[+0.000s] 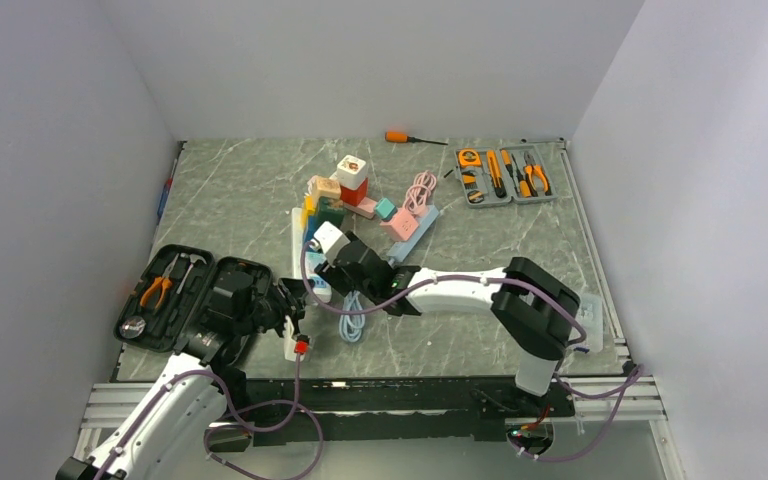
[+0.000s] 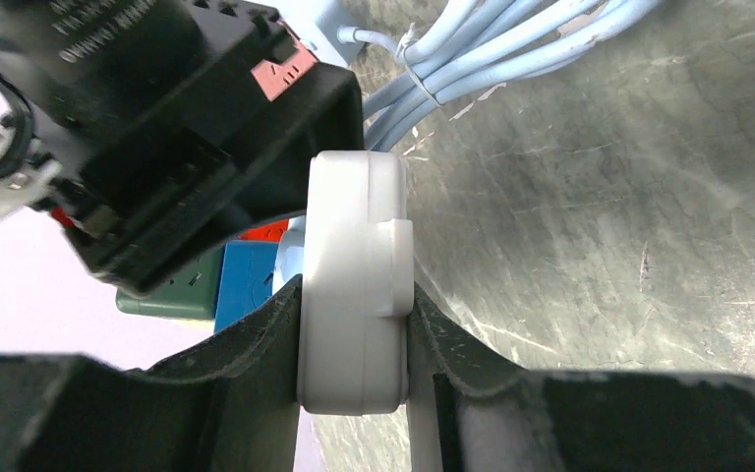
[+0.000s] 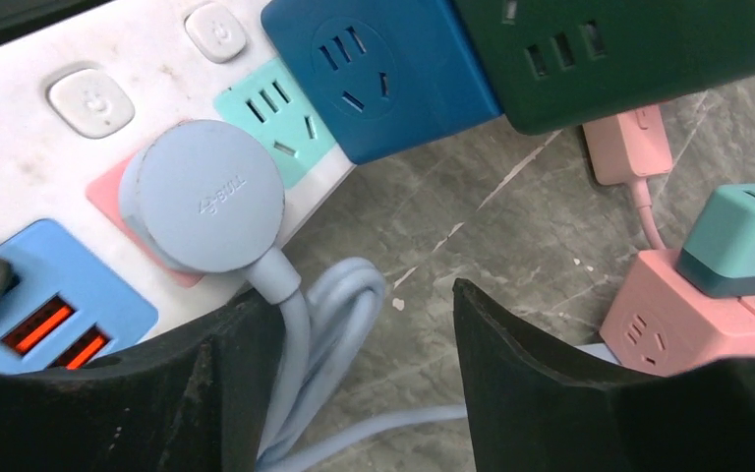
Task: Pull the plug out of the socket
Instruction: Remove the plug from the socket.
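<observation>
Step in hand: the approach to the plug, with the strip already braced. Pull not yet begun.

Left gripper [image 2: 354,324] is closed on the near end of the white power strip [image 2: 354,236], one pad flat on each long side. In its wrist view the strip stands on edge between the pads. Judged role: anchor, so the strip does not ride up with the plug.

Right gripper [image 3: 359,300] hovers over the strip with its jaws apart and nothing clamped between them. Only grey worktop [image 3: 511,197] and a loop of pale blue cable [image 1: 353,322] show in the gap.

Task's thing: the round pale blue plug [image 3: 206,197] sits fully home in the pink socket [image 3: 101,192] on the strip face. Its cable leaves the lower edge and runs down past the inner side of the right gripper's left finger. The plug lies up and to the left of the jaw gap, not inside it.

Neighbours: a blue cube adapter [image 3: 383,69] and a dark green one [image 3: 629,49] sit just beyond the plug, close on that side.

Next move, as I read it:
- Shift the right gripper toward the plug until the round body lies between the pads.
- Close on the body, not on the cable.
- Draw straight out from the socket face while the left side holds firm.

Risk: tight room beside the blue adapter, and a smooth round plug that may slip.
</observation>
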You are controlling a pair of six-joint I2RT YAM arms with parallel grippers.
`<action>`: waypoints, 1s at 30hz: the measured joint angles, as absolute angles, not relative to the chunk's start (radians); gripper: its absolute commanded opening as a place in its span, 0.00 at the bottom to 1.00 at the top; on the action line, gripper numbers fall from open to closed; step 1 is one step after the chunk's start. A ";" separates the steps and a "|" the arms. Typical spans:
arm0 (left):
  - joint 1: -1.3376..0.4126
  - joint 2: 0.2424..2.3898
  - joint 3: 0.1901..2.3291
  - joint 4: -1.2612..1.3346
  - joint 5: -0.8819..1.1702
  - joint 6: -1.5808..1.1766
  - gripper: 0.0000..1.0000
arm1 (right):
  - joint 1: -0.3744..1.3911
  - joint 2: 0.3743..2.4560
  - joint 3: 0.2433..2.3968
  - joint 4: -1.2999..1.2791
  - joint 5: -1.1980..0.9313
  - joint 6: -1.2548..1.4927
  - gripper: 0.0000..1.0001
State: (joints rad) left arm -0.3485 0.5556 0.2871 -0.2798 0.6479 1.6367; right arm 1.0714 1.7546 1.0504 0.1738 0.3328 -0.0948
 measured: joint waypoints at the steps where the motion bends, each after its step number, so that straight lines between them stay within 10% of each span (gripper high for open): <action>1: -0.348 0.555 0.288 -0.282 0.647 1.637 0.07 | 1.071 1.770 1.052 0.186 0.340 -0.100 0.61; 15: -0.347 0.553 0.318 -0.304 0.624 1.608 0.06 | 1.122 1.848 1.093 0.257 0.422 -0.154 0.09; 30: -0.347 0.588 0.365 -0.385 0.622 1.681 0.07 | 1.141 1.847 1.088 0.278 0.490 -0.155 0.00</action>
